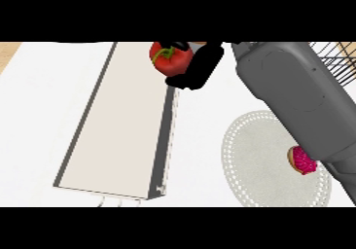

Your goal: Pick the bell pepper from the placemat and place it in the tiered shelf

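A red bell pepper (170,58) with a green stem hangs at the top of the head view, over the far right edge of the tiered shelf (116,126). My right hand (199,68) is curled round the pepper from the right, its grey forearm crossing the view from the lower right. The shelf shows as a long pale board with dark side rails, running from the top centre down to the lower left. The round white lace placemat (263,160) lies at the lower right, partly under my forearm. My left hand does not show.
A donut with pink frosting (303,161) lies on the placemat beside my forearm. A black wire rack (342,61) stands at the top right. The white counter (37,121) spreads to the left of the shelf.
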Robot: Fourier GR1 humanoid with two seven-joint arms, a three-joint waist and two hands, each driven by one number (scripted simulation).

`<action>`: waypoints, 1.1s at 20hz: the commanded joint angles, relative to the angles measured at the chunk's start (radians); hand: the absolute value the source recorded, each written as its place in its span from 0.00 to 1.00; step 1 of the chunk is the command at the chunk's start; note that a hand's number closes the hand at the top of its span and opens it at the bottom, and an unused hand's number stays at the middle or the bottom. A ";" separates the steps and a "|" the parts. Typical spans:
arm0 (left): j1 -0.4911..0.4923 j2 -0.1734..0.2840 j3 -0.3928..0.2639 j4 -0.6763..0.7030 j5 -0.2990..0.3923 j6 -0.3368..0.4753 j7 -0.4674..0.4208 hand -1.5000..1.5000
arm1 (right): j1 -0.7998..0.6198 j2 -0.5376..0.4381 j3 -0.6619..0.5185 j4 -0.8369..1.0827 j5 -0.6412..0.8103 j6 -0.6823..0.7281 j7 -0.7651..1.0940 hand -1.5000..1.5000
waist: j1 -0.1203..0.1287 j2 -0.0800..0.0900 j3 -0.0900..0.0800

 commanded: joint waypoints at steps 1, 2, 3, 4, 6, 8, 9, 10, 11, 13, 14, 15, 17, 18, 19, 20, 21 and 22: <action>-0.270 -0.060 0.080 -0.108 -0.032 -0.023 -0.076 0.50 | -0.062 0.072 0.051 0.053 0.039 -0.003 0.023 1.00 | -0.016 -0.005 -0.014; -0.280 -0.052 0.084 -0.107 -0.038 -0.014 -0.076 0.50 | -0.066 0.085 0.050 0.066 0.040 -0.010 0.020 1.00 | -0.021 -0.003 -0.013; -0.277 -0.055 0.080 -0.107 -0.032 -0.015 -0.077 0.50 | -0.079 0.097 0.056 0.077 0.041 -0.004 0.025 1.00 | -0.020 -0.005 -0.012; -0.280 -0.047 0.079 -0.116 -0.027 -0.014 -0.066 0.50 | -0.076 0.123 0.069 0.099 0.051 -0.017 0.019 1.00 | -0.015 0.003 -0.011; -0.295 -0.043 0.079 -0.117 -0.027 -0.010 -0.063 0.50 | -0.083 0.152 0.093 0.114 0.060 -0.008 0.020 1.00 | -0.032 0.001 -0.011; -0.288 -0.045 0.070 -0.113 -0.027 -0.001 -0.071 0.50 | -0.106 0.176 0.117 0.145 0.080 0.000 0.042 1.00 | -0.028 -0.004 -0.012; -0.289 -0.059 0.054 -0.107 -0.028 0.003 -0.065 0.50 | -0.109 0.218 0.130 0.155 0.088 -0.023 0.050 1.00 | -0.025 -0.001 -0.013; -0.298 -0.045 0.071 -0.102 -0.023 0.006 -0.070 0.50 | -0.103 0.218 0.143 0.171 0.092 -0.005 0.039 1.00 | -0.032 0.001 -0.013; -0.280 -0.048 0.056 -0.100 -0.026 0.006 -0.084 0.50 | -0.088 0.248 0.129 0.192 0.052 0.017 0.032 1.00 | -0.021 0.000 -0.012; -0.273 -0.038 0.051 -0.113 -0.021 0.009 -0.088 0.50 | -0.033 0.283 0.066 0.248 -0.080 0.082 0.052 1.00 | -0.024 0.011 -0.011; -0.267 -0.026 0.047 -0.104 -0.023 0.004 -0.093 0.50 | -0.012 0.284 0.063 0.277 -0.130 0.105 0.071 0.00 | -0.004 0.017 -0.013; -0.270 -0.036 0.042 -0.105 -0.016 0.006 -0.091 0.50 | 0.012 0.285 0.056 0.284 -0.177 0.135 0.091 0.00 | -0.017 0.010 -0.013; -0.278 -0.031 0.041 -0.108 -0.019 0.015 -0.093 0.50 | 0.016 0.285 0.030 0.317 -0.239 0.155 0.106 0.00 | -0.005 0.011 -0.012; -0.282 -0.028 0.045 -0.096 -0.017 0.017 -0.096 0.50 | 0.016 0.285 0.005 0.325 -0.288 0.176 0.117 0.00 | -0.008 0.007 -0.012; -0.284 -0.024 0.030 -0.106 -0.019 0.008 -0.092 0.50 | 0.013 0.286 -0.009 0.344 -0.325 0.181 0.118 0.00 | 0.006 0.013 -0.011; -0.297 -0.018 0.049 -0.102 -0.011 0.013 -0.094 0.50 | 0.019 0.286 -0.028 0.352 -0.358 0.176 0.115 0.00 | 0.006 0.012 -0.011; -0.295 -0.027 0.029 -0.086 -0.017 0.007 -0.098 0.50 | -0.002 0.286 -0.049 0.362 -0.398 0.180 0.138 0.00 | 0.009 0.005 -0.012; -0.304 -0.025 0.029 -0.088 -0.015 0.005 -0.096 0.50 | -0.006 0.286 -0.067 0.372 -0.424 0.172 0.139 0.00 | 0.006 0.006 -0.011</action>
